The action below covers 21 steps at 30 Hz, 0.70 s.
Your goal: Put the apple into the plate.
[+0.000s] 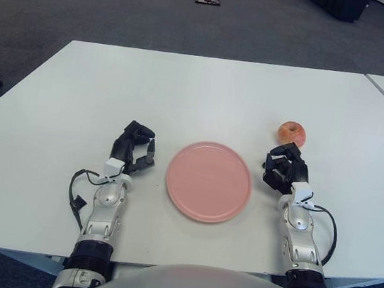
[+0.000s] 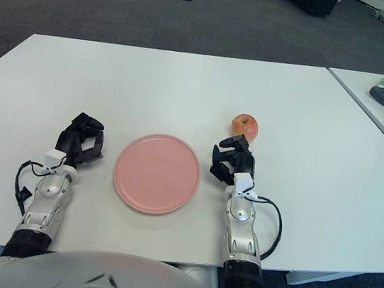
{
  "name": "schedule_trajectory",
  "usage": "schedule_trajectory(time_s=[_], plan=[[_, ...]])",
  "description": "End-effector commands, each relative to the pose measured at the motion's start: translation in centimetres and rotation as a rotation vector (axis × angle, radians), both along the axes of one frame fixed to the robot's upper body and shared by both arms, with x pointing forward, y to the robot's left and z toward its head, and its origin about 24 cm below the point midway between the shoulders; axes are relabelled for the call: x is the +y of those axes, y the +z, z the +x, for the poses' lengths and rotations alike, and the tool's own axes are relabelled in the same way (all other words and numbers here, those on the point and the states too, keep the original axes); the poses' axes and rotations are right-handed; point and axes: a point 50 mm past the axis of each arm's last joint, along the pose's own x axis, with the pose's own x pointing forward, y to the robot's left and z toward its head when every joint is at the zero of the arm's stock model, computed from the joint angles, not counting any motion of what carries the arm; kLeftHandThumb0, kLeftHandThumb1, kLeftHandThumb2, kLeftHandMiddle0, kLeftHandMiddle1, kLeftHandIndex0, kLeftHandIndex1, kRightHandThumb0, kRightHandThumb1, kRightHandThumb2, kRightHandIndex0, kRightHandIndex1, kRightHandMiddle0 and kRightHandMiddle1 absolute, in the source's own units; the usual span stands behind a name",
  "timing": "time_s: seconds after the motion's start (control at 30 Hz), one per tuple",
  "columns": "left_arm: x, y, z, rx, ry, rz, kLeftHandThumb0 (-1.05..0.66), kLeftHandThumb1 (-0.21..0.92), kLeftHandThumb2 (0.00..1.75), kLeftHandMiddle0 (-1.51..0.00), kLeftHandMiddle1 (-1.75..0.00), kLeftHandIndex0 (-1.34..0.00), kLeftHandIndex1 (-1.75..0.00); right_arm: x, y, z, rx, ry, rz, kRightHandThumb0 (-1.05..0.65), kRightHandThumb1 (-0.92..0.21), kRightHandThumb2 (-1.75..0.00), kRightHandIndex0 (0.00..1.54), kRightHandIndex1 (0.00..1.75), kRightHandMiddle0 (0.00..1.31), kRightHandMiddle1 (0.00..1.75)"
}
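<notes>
Apple (image 1: pixel 291 134) sits just beyond right hand (image 1: pixel 285 168), its fingers curled, empty, beside plate (image 1: pixel 209 181)

Matt white table (image 1: pixel 206 96) with a smooth top; smooth pink plate (image 1: pixel 209 181) with a faint sheen; apple (image 1: pixel 291 134) with glossy red-yellow skin. Both forearms in silver metal-look casing; fingers (image 1: pixel 133 143) of black plastic; floor carpeted, rough grey.

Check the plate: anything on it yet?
Nothing on the pink plate; its whole top shows bare. The apple sits on the table beyond the right hand. Left hand shows left of the plate.
</notes>
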Motion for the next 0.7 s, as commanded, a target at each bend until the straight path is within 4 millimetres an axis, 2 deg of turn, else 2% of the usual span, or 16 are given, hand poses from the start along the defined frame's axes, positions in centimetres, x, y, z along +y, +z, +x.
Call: schedule_trajectory(time_s=[0.0,0.27,0.43,0.53,0.6,0.67], plan=[[-0.1,-2.0,-1.3,0.118,0.012,-0.021,-0.42,0.51,1.09,-0.87,-1.75,-0.46,-1.75,-0.4,1.9,0.0,-0.080,-0.038,-0.104,-0.40,-0.60,-0.97,0.62,1.40,0.39,1.75],[-0.2,-2.0,-1.2,0.114,0.005,-0.014,-0.42,0.50,1.10,-0.88,-1.75,-0.47,-1.75,-1.0,3.6,0.3,-0.170,-0.085,-0.254,-0.39,-0.63,-0.92,0.59,1.40,0.37,1.75],[-0.2,-2.1,-1.2,0.118,0.003,-0.010,-0.42,0.48,1.12,-0.89,-1.75,-0.48,-1.75,-1.8,4.7,1.2,-0.258,-0.074,-0.371,-0.38,-0.69,-0.84,0.54,1.41,0.33,1.75],[-0.2,-2.2,-1.2,0.120,0.005,-0.009,-0.43,0.48,1.12,-0.89,-1.75,-0.48,-1.75,-2.4,5.7,2.1,-0.291,-0.061,-0.434,-0.36,-0.83,-0.65,0.46,1.40,0.24,1.75],[-0.2,-2.2,-1.2,0.121,0.006,-0.010,-0.43,0.48,1.12,-0.90,-1.75,-0.48,-1.75,-2.7,6.2,2.5,-0.296,-0.058,-0.473,-0.36,-0.87,-0.59,0.34,1.39,0.22,1.75],[-0.2,-2.2,-1.2,0.121,0.006,-0.012,-0.43,0.48,1.13,-0.90,-1.75,-0.48,-1.75,-3.0,6.7,2.8,-0.295,-0.053,-0.525,-0.35,-0.90,-0.55,0.14,1.37,0.20,1.75]])
